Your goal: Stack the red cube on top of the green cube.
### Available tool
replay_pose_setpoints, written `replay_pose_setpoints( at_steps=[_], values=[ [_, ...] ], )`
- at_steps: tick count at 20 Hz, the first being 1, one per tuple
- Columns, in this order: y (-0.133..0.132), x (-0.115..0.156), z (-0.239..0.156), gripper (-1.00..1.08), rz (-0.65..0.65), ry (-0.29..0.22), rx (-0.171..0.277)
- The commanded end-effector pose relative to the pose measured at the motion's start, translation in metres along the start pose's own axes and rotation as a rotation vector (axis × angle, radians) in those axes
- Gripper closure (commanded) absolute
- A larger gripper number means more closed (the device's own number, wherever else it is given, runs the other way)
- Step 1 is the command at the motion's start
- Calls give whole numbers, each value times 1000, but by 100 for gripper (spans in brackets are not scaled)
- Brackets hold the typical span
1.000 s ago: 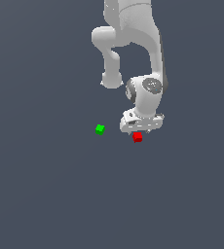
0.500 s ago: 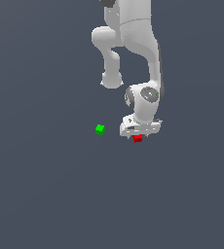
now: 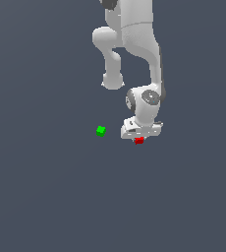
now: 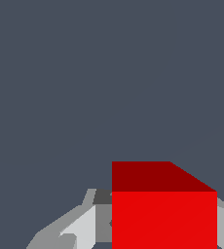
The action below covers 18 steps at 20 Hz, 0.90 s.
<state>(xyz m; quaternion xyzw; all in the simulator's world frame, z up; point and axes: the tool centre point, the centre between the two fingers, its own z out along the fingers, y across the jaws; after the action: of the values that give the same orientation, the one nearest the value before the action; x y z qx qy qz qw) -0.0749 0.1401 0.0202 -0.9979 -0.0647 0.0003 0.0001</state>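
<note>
The red cube (image 3: 139, 141) rests on the floor, directly under the white gripper (image 3: 140, 138), which has come down over it. In the wrist view the red cube (image 4: 163, 219) fills the space between the fingers (image 4: 80, 228). A grey finger surface lies against each side of it, so the gripper (image 4: 164, 229) is shut on the cube. The green cube (image 3: 100, 131) sits alone on the floor, toward the exterior view's left of the gripper and a short gap away. It does not show in the wrist view.
The white arm (image 3: 134, 54) rises above the gripper toward the top of the exterior view. All around lies plain dark grey floor (image 3: 46, 197).
The gripper has sunk slightly lower over the red cube, hiding more of it. Neither cube has moved.
</note>
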Motion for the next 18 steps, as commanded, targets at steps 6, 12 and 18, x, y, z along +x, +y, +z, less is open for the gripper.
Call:
replay_pose_setpoints(
  at_steps=[6, 12, 18],
  values=[
    [0, 0, 0, 108, 0, 0, 0],
    [0, 0, -13, 108, 0, 0, 0],
    [0, -1, -46, 108, 0, 0, 0]
  ],
)
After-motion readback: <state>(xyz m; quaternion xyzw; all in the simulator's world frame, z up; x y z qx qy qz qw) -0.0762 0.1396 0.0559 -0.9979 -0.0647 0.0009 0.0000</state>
